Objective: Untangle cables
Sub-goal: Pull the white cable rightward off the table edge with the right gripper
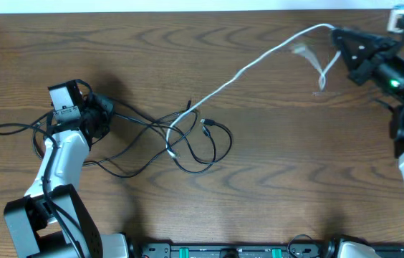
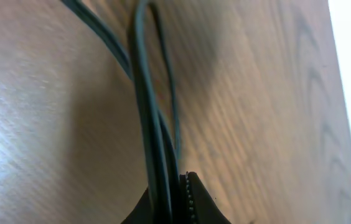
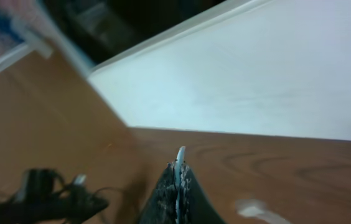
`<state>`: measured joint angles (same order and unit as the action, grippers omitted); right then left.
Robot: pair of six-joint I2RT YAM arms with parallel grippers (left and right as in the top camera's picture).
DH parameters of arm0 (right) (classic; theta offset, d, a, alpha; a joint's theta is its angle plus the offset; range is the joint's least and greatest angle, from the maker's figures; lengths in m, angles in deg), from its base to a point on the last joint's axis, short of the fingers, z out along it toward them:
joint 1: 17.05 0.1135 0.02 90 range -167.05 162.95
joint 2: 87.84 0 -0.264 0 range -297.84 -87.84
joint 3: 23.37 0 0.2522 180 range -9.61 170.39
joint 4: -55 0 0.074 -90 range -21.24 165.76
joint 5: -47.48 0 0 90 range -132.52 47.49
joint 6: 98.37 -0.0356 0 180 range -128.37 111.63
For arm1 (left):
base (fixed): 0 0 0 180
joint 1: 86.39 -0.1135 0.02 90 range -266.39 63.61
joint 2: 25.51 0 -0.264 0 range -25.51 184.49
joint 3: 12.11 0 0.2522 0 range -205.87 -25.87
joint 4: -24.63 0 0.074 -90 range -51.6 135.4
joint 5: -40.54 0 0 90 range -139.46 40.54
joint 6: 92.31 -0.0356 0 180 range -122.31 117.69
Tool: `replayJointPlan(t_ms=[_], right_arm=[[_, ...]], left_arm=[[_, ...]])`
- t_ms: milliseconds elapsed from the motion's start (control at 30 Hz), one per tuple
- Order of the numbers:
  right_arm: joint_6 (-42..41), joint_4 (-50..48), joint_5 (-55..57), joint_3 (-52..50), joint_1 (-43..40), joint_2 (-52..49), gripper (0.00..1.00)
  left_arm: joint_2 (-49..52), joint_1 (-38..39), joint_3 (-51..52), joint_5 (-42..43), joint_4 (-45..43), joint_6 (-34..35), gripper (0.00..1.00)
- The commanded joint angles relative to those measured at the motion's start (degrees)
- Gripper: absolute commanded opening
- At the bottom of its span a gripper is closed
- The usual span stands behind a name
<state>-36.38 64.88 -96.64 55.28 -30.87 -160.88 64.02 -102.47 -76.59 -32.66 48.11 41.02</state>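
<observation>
Left claw [image 2: 174,198]: it is squeezing shut on the black cables [image 2: 139,87], pinching a few thin strands between its fingers.
Right claw [image 3: 177,186]: it is squeezing shut on the white cable [image 3: 180,158], and a tiny white tip is poking up out of the fingers.
Black cables: they are lying on the brown table [image 1: 295,179], looping from the left claw toward the middle. One loop is trailing off to the left of the arm.
White cable: it is running in one long line from the right claw, up in the far right corner, down to the middle of the table.
Tangle [image 1: 188,140]: it is sitting in the middle of the table, where the low end of the white cable is crossing the black loops.
Two claws: they are sitting well apart, with the tangle between them.
</observation>
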Motion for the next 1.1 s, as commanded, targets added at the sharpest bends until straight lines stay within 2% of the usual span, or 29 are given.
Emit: replayJointPlan(t_ms=[0,200,433,767,1067], right_arm=[[0.24,0.0,0.92,1.22,-7.69,1.25,0.01],[0.46,0.94,3.85,1.22,-20.15,1.25,0.01],[6.19,4.83,4.7,1.22,-31.39,1.2,0.01],[10.1,6.25,21.44,1.22,-39.06,1.07,0.01],[7.82,7.61,22.38,1.2,-43.43,1.01,0.01]], left_arm=[[-0.26,-0.31,0.04,-4.46,1.18,-3.41,0.07],[-0.26,-0.31,0.04,-4.44,1.38,-5.18,0.08],[-0.26,-0.24,0.04,-4.42,1.42,-5.18,0.08],[-0.26,-0.24,0.04,-5.46,1.97,-7.76,0.08],[-0.26,-0.24,0.04,-11.85,3.32,-7.69,0.07]])
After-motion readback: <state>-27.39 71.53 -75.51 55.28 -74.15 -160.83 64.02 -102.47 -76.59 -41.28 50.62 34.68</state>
